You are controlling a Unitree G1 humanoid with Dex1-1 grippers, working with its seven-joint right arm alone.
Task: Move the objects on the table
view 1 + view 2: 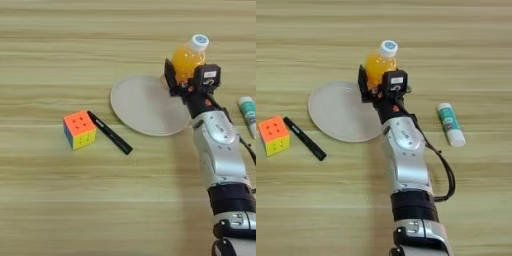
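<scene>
In the left eye view, your right gripper sits at the far right rim of the round beige plate, with the silver forearm running down to the bottom right corner. The two black fingers stand spread to the bottle's width, one on each side of the orange-juice bottle, and they clasp its lower body. The bottle leans slightly to the right, its white cap pointing up and away from you. Its base is clear of the table. Left of the plate, the black marker pen lies slanted on the wood, its upper end touching or just beside the colourful puzzle cube. The white-and-green tube lies at the right edge, partly cut off.

In the right eye view, you see the same grasp more centrally: the gripper closes around the bottle, the left finger dark against the plate's rim. The tube lies whole here, well apart to the right of the forearm. The pen and cube lie at the left. The purple block shows in neither view.
</scene>
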